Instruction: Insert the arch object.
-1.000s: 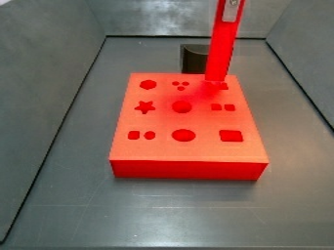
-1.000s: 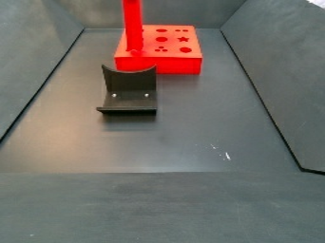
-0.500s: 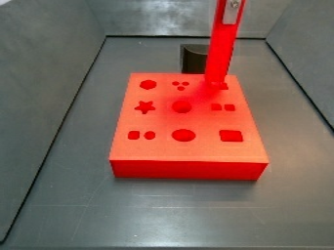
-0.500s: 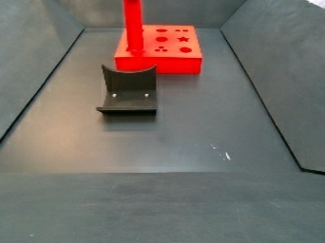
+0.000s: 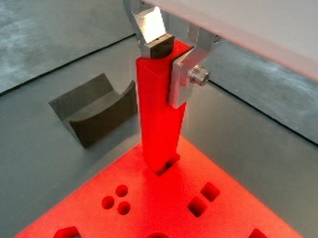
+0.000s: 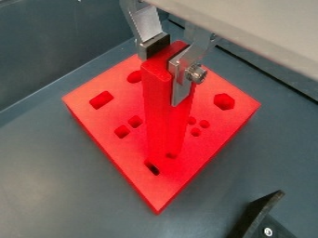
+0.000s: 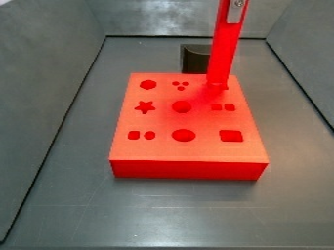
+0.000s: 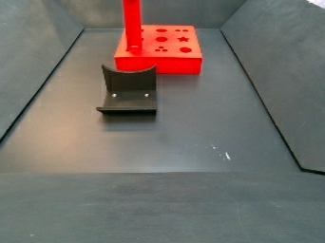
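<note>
Arch object upright in end effector

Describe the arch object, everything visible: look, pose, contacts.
The arch object is a long, straight, bright-red bar with a square section and a matte, plastic-like look. It stands upright, its lower end meeting a hole in the red board near one edge; how deep it sits cannot be told. The gripper is at its top end, silver jaws clamped on opposite faces. A side view shows a silver jaw near the top. Nothing else touches it.
</note>
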You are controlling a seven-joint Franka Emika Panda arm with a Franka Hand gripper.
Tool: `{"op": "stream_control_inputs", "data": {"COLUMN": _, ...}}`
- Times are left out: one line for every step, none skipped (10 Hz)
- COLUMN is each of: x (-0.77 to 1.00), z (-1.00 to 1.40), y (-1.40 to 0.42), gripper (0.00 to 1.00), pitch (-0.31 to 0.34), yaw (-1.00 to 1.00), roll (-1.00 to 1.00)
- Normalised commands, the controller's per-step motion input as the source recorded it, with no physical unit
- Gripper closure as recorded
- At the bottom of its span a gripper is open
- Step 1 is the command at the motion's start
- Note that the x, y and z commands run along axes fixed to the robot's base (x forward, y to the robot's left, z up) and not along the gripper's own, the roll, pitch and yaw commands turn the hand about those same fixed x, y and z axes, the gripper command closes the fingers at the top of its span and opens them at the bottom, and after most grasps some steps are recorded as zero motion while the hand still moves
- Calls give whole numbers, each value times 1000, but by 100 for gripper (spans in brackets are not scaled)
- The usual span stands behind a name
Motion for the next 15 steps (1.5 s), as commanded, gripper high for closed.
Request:
{"op": "stream_control_inputs", "data": {"x": 63, "z": -197, "y": -131, "gripper": 100, "pitch": -120, "yaw": 0, "roll": -74}}
{"op": "stream_control_inputs", "data": {"x": 77, "z": -249, "y": -34, "gripper": 100, "pitch": -179, "yaw": -166, "roll": -126}}
{"op": "stream_control_inputs", "data": {"x": 97, "z": -211, "y": 0, "gripper": 100, "pitch": -167, "yaw": -369, "roll": -150}}
{"op": "stream_control_inputs", "data": {"x": 29, "z": -177, "y": 94, "gripper": 100, "pitch": -119, "yaw": -351, "roll": -111}}
{"op": "stream_control_inputs", "data": {"x": 0, "z": -191, "y": 163, "gripper": 100, "pitch": -61, "yaw": -260, "roll": -87}}
{"op": "stream_control_inputs", "data": {"x": -69, "z": -217, "y": 197, "gripper": 100, "pitch": 0, "yaw": -326, "roll": -84}}
{"op": "stream_control_inputs", "data": {"x": -160, "z": -229, "y": 177, "gripper": 100, "pitch": 0, "yaw": -266, "roll": -161}}
{"op": "stream_control_inputs", "data": {"x": 0, "z": -240, "y": 63, "gripper": 100, "pitch": -11, "yaw": 0, "roll": -266}}
{"op": "stream_control_inputs", "data": {"x": 0, "z": -331, "y": 0, "gripper": 100, "pitch": -41, "yaw": 0, "roll": -170}}
{"op": "stream_control_inputs", "data": {"x": 0, "z": -323, "y": 0, "gripper": 100, "pitch": -4, "yaw": 11, "roll": -19}}
{"op": "stream_control_inputs", "data": {"x": 3, "z": -109, "y": 0, "gripper": 100, "pitch": 0, "yaw": 0, "roll": 0}}
{"op": "stream_control_inputs", "data": {"x": 0, "z": -654, "y": 0, "gripper": 100, "pitch": -87, "yaw": 0, "roll": 53}}
{"op": "stream_control_inputs", "data": {"x": 0, "z": -914, "y": 0, "gripper": 100, "pitch": -114, "yaw": 0, "roll": 114}}
{"op": "stream_control_inputs", "data": {"x": -6, "z": -966, "y": 0, "gripper": 100, "pitch": -140, "yaw": 0, "roll": 69}}
{"op": "stream_control_inputs", "data": {"x": -9, "z": -917, "y": 0, "gripper": 100, "pitch": -156, "yaw": 0, "roll": 49}}
